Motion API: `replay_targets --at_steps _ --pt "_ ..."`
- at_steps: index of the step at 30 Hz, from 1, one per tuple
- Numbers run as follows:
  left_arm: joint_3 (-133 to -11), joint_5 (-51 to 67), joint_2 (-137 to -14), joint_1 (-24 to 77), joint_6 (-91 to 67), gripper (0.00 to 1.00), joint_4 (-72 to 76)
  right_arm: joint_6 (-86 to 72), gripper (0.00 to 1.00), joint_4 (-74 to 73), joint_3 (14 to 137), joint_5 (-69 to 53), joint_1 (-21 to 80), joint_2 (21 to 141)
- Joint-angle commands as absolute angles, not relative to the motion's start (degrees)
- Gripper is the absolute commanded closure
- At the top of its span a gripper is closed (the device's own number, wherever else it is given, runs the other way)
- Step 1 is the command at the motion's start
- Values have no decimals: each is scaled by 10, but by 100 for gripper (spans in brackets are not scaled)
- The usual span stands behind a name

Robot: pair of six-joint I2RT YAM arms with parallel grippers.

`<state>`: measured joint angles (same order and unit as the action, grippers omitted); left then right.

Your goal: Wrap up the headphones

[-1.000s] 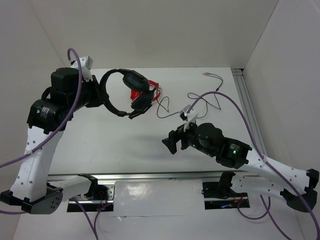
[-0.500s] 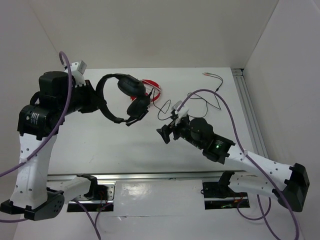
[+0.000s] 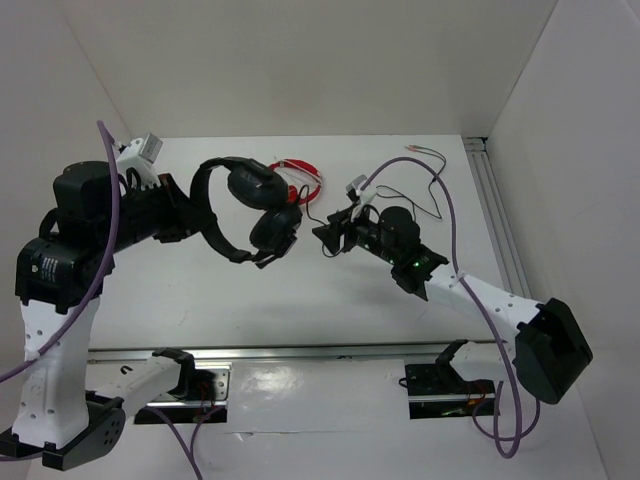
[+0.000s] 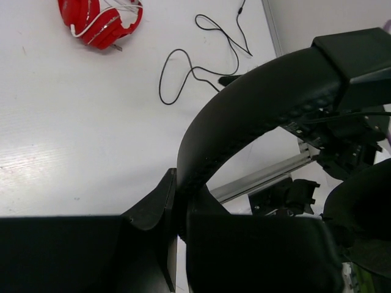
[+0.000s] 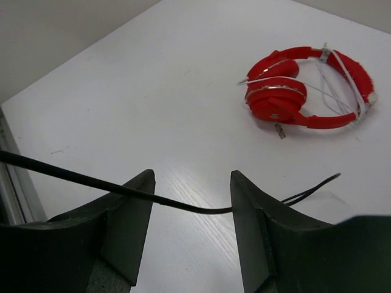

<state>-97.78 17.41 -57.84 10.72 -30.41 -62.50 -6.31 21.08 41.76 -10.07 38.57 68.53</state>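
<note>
The black headphones (image 3: 262, 190) hang in the air over the left middle of the table. My left gripper (image 3: 196, 205) is shut on the headband (image 4: 256, 104), with the earcups dangling to its right. Their thin dark cable (image 4: 160, 85) trails in loops over the table towards the right. My right gripper (image 3: 324, 238) hovers just right of the earcups. In the right wrist view the cable (image 5: 183, 204) runs straight across the gap between the fingers (image 5: 131, 226) of the right gripper (image 5: 190, 210), whose jaws stand apart and do not pinch it.
Red headphones (image 3: 300, 175) wrapped in a white cord lie on the table behind the black ones, also seen as red headphones (image 5: 305, 91) ahead of the right gripper. An aluminium rail (image 3: 497, 215) runs along the table's right side. White walls close in the back and sides.
The right arm has swung up and left to the cable beside the earcups, and its jaws have narrowed. The left arm has drawn back slightly, still holding the headband.
</note>
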Motion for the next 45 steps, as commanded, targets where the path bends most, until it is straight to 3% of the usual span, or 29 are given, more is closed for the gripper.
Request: replay_targets --at_steps 1,3,4,7,9,14,17,22,29,31,36,45 --pt "-980 213 -570 105 -337 100 -577 -105 41 323 425 -169 381 705" --pt "-975 213 -570 105 -337 100 -577 -111 50 346 425 -169 388 710" --pt "-975 213 -570 105 -337 100 -577 -111 74 346 425 -161 393 710" --pt "-969 191 -563 105 -360 100 -577 -116 100 344 419 -123 398 710" --pt "-957 168 -558 105 -383 100 -577 -121 100 344 408 -98 409 710" --pt "-851 132 -493 105 -544 100 -502 -163 100 343 382 99 506 698" --pt "-758 85 -453 105 -646 100 -466 -191 100 296 403 226 577 704" --pt "-713 22 -429 105 -732 100 -440 -185 100 194 502 321 672 773" --pt "-715 -118 -480 105 -715 100 -446 -135 100 133 551 302 773 807" --pt "-709 -144 -494 98 -680 100 -446 -124 100 115 556 362 811 802" --pt "-690 -200 -534 92 -617 100 -457 -112 100 86 578 380 831 769" --pt "-685 -192 -612 114 -446 100 -455 -19 100 -14 674 459 837 782"
